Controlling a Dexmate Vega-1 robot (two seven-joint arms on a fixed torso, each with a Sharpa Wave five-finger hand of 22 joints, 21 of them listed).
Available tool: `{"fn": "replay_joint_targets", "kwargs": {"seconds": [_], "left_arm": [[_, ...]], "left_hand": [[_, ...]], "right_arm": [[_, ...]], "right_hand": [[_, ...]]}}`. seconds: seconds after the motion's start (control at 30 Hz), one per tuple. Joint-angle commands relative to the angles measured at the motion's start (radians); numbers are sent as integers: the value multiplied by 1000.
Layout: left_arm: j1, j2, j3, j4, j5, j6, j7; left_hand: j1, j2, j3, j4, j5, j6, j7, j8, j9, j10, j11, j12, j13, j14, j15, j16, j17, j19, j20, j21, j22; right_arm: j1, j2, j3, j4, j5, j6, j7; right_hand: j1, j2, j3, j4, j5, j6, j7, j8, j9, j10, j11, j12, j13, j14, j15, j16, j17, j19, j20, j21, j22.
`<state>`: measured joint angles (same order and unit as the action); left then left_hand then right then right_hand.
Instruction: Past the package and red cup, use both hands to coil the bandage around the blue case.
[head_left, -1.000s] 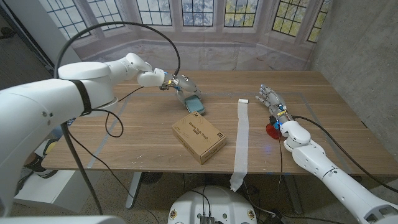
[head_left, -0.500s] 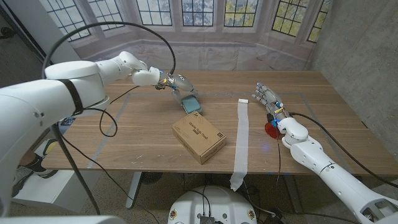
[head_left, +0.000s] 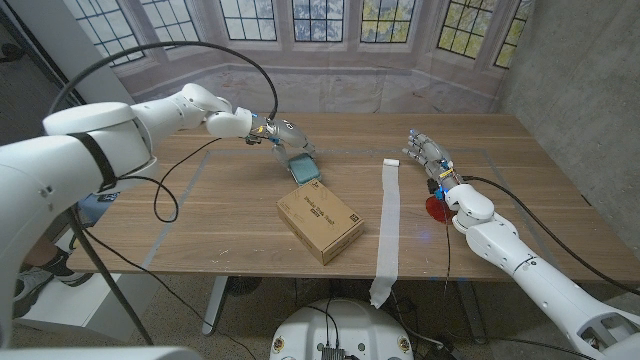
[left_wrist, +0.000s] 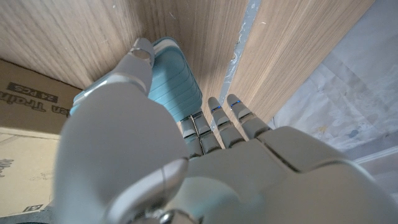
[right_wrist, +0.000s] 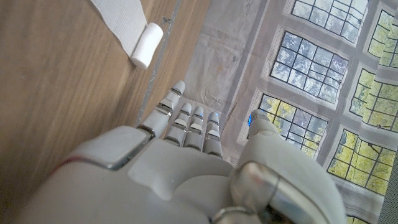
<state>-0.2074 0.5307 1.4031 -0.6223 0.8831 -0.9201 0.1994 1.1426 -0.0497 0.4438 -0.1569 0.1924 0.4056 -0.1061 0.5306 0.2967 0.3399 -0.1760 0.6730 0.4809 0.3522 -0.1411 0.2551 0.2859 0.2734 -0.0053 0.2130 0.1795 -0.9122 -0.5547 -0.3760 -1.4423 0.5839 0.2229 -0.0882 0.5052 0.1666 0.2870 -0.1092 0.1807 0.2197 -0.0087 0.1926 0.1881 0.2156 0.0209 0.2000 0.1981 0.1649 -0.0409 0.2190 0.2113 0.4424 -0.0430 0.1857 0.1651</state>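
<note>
1. We see the blue case (head_left: 306, 169) held in our left hand toward the tabletop's far edge, left of the middle, just beyond the far corner of the package (head_left: 320, 221).
2. Our left hand (head_left: 283, 137) is on the case: in the head view its fingers reach down onto the case's far end. In the left wrist view the thumb lies along one side of the case (left_wrist: 174, 81) and the other fingers (left_wrist: 231, 118) along the other, so we read it as gripping the case.
3. The bandage (head_left: 389, 212) lies unrolled in a long white strip running from the far half of the tabletop to the near edge, where its tail hangs over. Its small rolled end is at the far tip. It is to the right of the package and apart from the case.
4. The package, a brown cardboard box with black print, sits skewed near the tabletop's middle, between the case and the strip.
5. Our right hand (head_left: 428, 155) is raised right of the tabletop's middle, just right of the bandage's rolled end, fingers spread and holding nothing.
6. The red cup (head_left: 437, 207) shows partly behind the right wrist, right of the middle.
7. The right wrist view shows the rolled end of the bandage (right_wrist: 147, 45) more clearly, a short white cylinder apart from the fingertips (right_wrist: 177, 87).
8. The left wrist view shows printed lettering on the package (left_wrist: 28, 99) right beside the case.
</note>
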Motion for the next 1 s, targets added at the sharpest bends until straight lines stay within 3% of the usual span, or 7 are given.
{"fn": "replay_joint_targets", "kwargs": {"seconds": [0.03,0.67,1.0], "left_arm": [[55,76,-116,-130,-7,22,-104],[143,177,-286,-312,-15,52,-247],[225,249,-393,-442,-49,105,-318]], "left_hand": [[6,34,11,5,6,54,-3,137,65,57,-41,22,129,5,0,-2,3,4,-1,-2,1],[5,40,14,5,7,57,-1,158,73,61,-41,26,142,11,-2,-6,13,5,0,-4,1],[4,41,15,5,7,55,-4,168,77,62,-41,27,148,14,-2,-8,17,4,0,-4,1]], "right_arm": [[23,-15,-11,-13,-10,-21,16],[62,-56,-37,-60,-60,-89,19],[69,-74,-49,-81,-78,-125,21]], "right_hand": [[-7,-1,2,-2,-2,2,3,3,2,7,2,3,4,8,-16,6,3,4,-35,7,5],[-6,-1,4,-4,-2,3,3,4,2,9,4,4,4,8,-16,6,3,4,-35,7,5],[-6,-1,4,-5,-2,5,3,4,2,8,4,3,4,8,-16,6,3,4,-34,7,5]]}}
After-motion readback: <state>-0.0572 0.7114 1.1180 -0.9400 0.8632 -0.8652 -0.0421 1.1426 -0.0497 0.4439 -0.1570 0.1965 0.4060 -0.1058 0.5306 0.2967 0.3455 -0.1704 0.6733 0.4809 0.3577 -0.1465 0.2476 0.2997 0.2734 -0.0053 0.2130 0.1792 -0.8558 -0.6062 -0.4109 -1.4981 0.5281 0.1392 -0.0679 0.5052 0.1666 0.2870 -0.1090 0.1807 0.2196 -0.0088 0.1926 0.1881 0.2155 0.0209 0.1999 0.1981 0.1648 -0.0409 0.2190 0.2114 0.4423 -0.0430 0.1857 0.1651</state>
